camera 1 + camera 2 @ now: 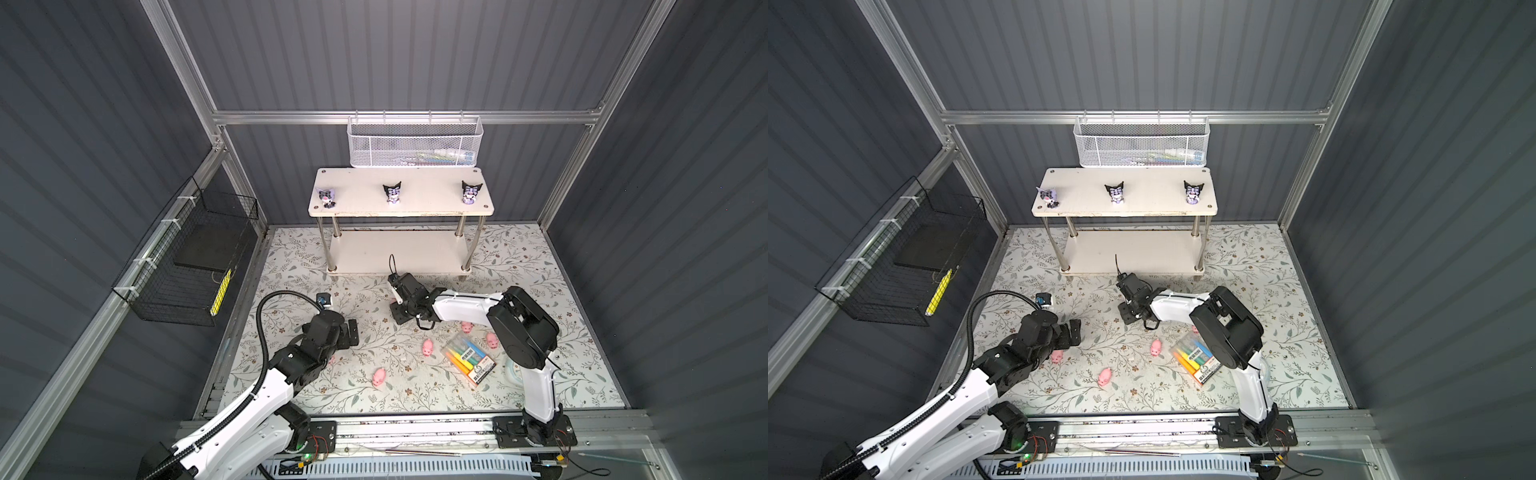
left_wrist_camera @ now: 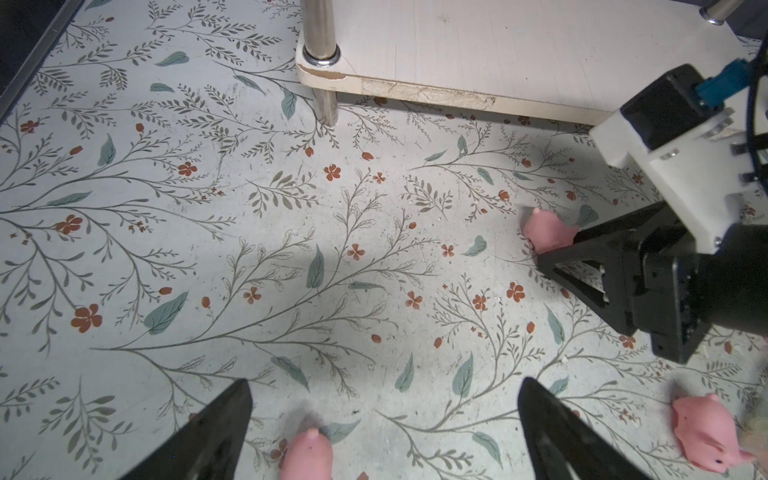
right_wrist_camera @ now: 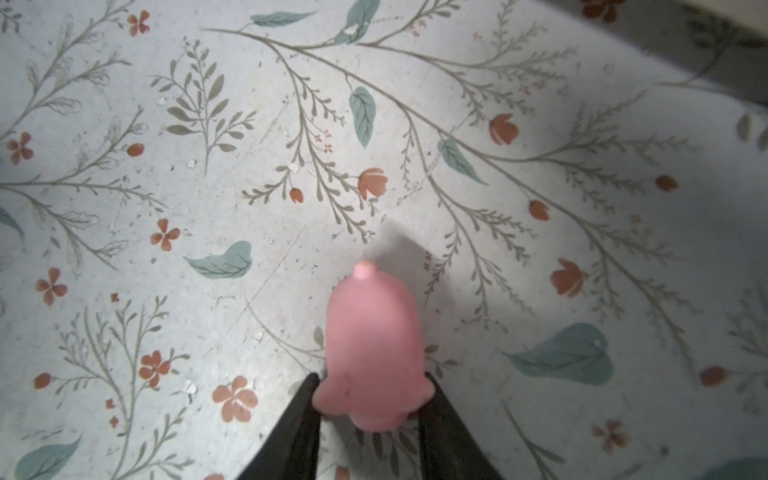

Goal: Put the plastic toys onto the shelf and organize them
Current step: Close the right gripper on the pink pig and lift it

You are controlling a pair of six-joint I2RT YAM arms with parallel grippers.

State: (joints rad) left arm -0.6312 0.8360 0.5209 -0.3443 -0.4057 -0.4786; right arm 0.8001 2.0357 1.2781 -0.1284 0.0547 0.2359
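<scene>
Plastic toys: pink pigs and black-eared figurines, listed by place relative to the white two-tier shelf (image 1: 432,195). Farthest out in front of the shelf, a loose pig (image 1: 380,377) lies on the floral mat (image 1: 291,257). Next, a half-hidden pig (image 1: 1057,355) sits under the left gripper (image 2: 385,381), whose claw is released: the fingers are spread wide, with that pig low between them and apart from both. Nearer the shelf, a third pig (image 1: 428,347) lies near the marker pack (image 1: 467,359). A fourth pig (image 1: 492,340) and a fifth pig (image 1: 466,327) are just beside the pack's shelf-side end, close under the right arm. Just before the shelf's lower board is the right gripper (image 3: 372,382), its claw closing around a pink pig (image 3: 374,332) but not yet gripping it, with a finger at each flank; whether that pig is clear of the mat cannot be told. On the shelf's top board stand the left figurine (image 1: 326,196), middle figurine (image 1: 392,193) and right figurine (image 1: 471,192), in a row and well apart. Behind and above the shelf hangs a white mesh basket (image 1: 413,143). Left of the shelf, on the side wall, hangs a black wire basket (image 1: 195,266).
</scene>
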